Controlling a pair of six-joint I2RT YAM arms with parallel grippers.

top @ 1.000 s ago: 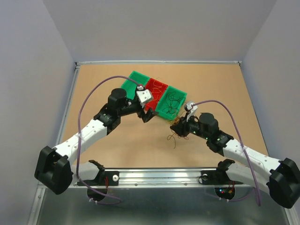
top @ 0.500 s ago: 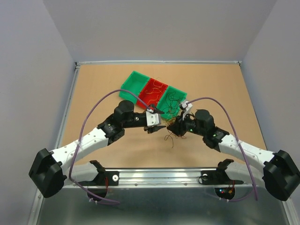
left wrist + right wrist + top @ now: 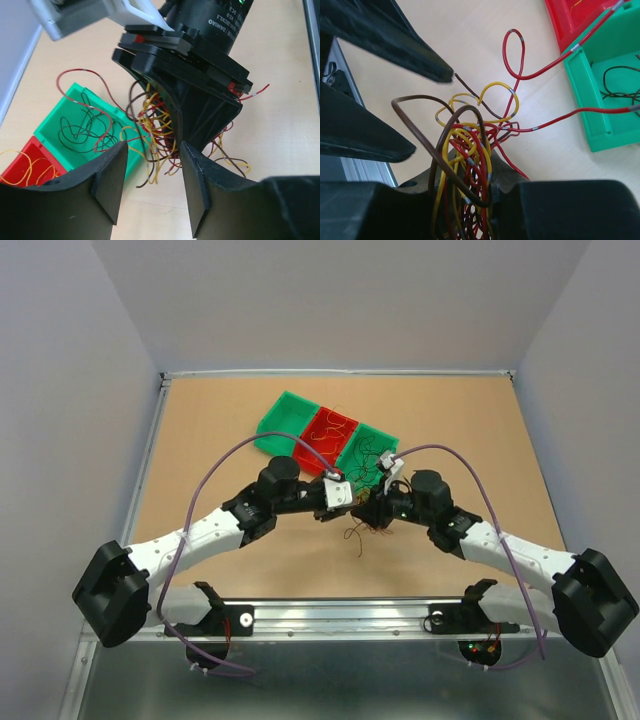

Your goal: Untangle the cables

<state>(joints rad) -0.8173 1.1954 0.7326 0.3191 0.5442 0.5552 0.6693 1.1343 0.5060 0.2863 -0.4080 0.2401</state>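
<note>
Red, yellow, brown and black cables (image 3: 366, 527) sit in one tangled clump at the middle of the brown worktop (image 3: 220, 440), just below the lower right end of a three-part tray (image 3: 283, 418). The right gripper (image 3: 372, 512) comes in from the lower right and is clamped on the clump. In its own wrist view the strands run down between its dark jaws at the bottom of the frame and fan out above them in loops. In the left wrist view the same clump hangs around and under that gripper, with loose ends spreading onto the worktop.

From the lower left the left gripper (image 3: 152, 185) faces the clump with its jaws parted to a middling width. Its two fingers (image 3: 112, 185) frame the lower loops and grip nothing. In the right wrist view they show at the upper left, apart from each other, and a brown strand ends right at the tip of the upper one.

On the tray, the green compartment (image 3: 55, 125) nearest the clump holds several loose black strands. The red compartment (image 3: 20, 172) beside it holds thin yellow-orange ones. One or two red strands stretch from the clump across the near wall of that green compartment.
</note>
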